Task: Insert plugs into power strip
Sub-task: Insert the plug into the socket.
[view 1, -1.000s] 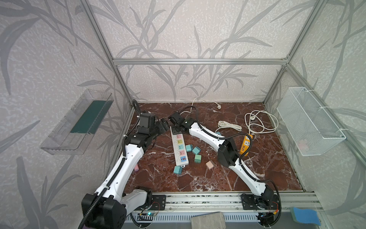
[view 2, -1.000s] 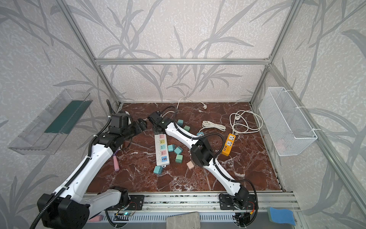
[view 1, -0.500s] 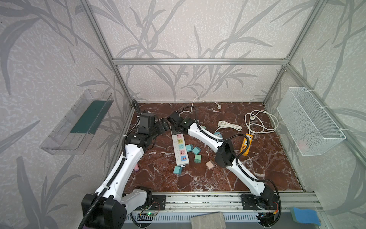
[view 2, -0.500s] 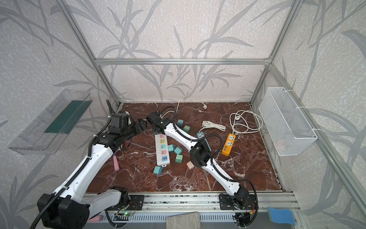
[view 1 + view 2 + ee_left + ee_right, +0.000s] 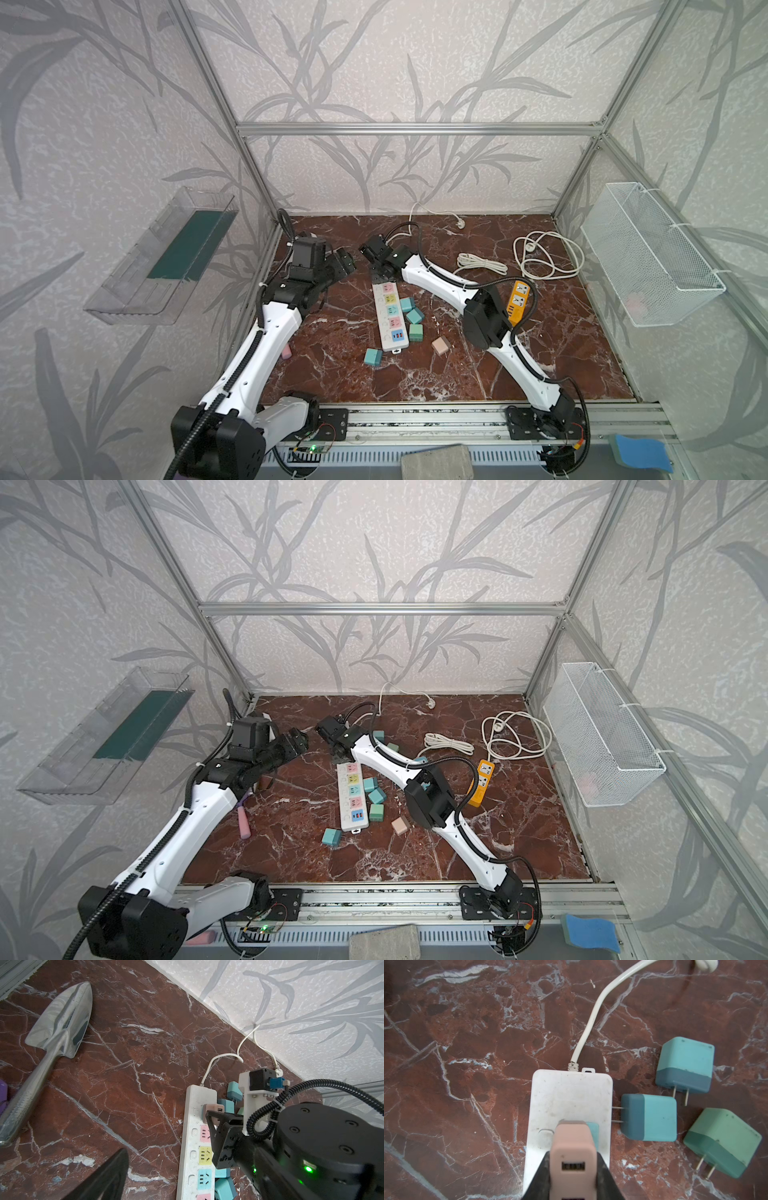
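A white power strip (image 5: 390,318) (image 5: 353,800) lies mid-floor with coloured sockets. My right gripper (image 5: 574,1167) is shut on a pale pink plug (image 5: 574,1153) (image 5: 212,1109), held upright over the end socket nearest the strip's cord (image 5: 566,1093). Its prongs are hidden. The left gripper (image 5: 347,264) hangs open and empty to the left of that end. Both of its fingers (image 5: 108,1178) show in the left wrist view. Loose plugs lie right of the strip: two teal (image 5: 685,1066) (image 5: 650,1118), one green (image 5: 722,1142), more further along (image 5: 414,316), a teal one (image 5: 373,357) and a pink one (image 5: 440,345).
A metal trowel (image 5: 58,1020) lies at the far left near the wall. An orange power strip (image 5: 519,301) and coiled white cables (image 5: 544,257) sit to the right. A pink stick (image 5: 244,823) lies under the left arm. A wire basket (image 5: 648,257) hangs on the right wall.
The right arm's elbow has swayed slightly while its gripper stays over the strip's cord end with the pink plug. The left arm has not moved.
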You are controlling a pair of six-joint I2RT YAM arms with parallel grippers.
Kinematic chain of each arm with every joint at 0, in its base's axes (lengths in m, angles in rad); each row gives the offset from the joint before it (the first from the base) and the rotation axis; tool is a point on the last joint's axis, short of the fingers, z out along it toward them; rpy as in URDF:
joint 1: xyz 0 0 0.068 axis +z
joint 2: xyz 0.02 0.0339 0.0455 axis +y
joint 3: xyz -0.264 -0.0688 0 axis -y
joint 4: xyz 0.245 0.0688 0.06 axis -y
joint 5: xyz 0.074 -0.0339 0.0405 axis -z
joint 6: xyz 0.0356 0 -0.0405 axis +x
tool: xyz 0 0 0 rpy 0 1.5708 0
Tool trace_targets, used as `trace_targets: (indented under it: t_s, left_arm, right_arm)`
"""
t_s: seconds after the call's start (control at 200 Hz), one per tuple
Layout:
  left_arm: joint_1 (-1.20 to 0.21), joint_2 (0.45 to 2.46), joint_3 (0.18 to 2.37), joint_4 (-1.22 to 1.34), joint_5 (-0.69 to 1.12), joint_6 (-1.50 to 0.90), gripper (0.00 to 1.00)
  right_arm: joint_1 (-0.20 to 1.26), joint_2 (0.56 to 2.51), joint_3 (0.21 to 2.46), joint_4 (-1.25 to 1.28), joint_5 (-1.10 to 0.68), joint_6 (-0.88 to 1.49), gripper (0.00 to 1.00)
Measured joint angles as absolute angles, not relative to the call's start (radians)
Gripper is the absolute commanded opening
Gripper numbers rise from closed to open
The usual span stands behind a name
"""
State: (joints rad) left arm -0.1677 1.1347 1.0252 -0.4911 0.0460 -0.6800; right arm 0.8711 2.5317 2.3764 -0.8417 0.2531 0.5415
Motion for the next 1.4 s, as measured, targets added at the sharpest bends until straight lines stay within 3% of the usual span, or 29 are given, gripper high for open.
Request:
trace_targets:
  t_s: [0.275,0.55,0.72,0.785,0.975,1.11,1.19,1.4]
  left_arm:
    - [-0.167,1.135,1.025,-0.491,0.046,-0.673,0.93]
    - [-0.161,1.145,1.025,-0.487,0.046,-0.673,0.93]
    - [-0.160,1.148,1.024,-0.485,0.047,-0.673,0.93]
    - [-0.160,1.148,1.024,-0.485,0.047,-0.673,0.93]
    - [-0.155,1.148,1.020,-0.477,0.054,-0.672,0.94]
    - [-0.152,1.148,1.017,-0.473,0.054,-0.669,0.94]
    - [-0.151,1.146,1.010,-0.462,0.054,-0.665,0.94]
    - [-0.149,1.146,1.004,-0.456,0.054,-0.662,0.94]
  right_arm:
    - [0.878,2.496,2.302,-0.820,0.256,0.510,0.00]
    - [0.879,2.554,2.398,-0.874,0.257,0.505,0.00]
    - [0.884,2.486,2.255,-0.769,0.264,0.507,0.00]
    - [0.883,2.460,2.202,-0.722,0.263,0.508,0.08]
    - [0.883,2.422,2.146,-0.672,0.217,0.498,0.44]
    - [0.883,2.434,2.160,-0.719,0.163,0.485,0.61]
    - [0.882,2.437,2.184,-0.743,0.133,0.479,0.66]
    - [0.878,2.362,2.097,-0.721,0.110,0.458,0.66]
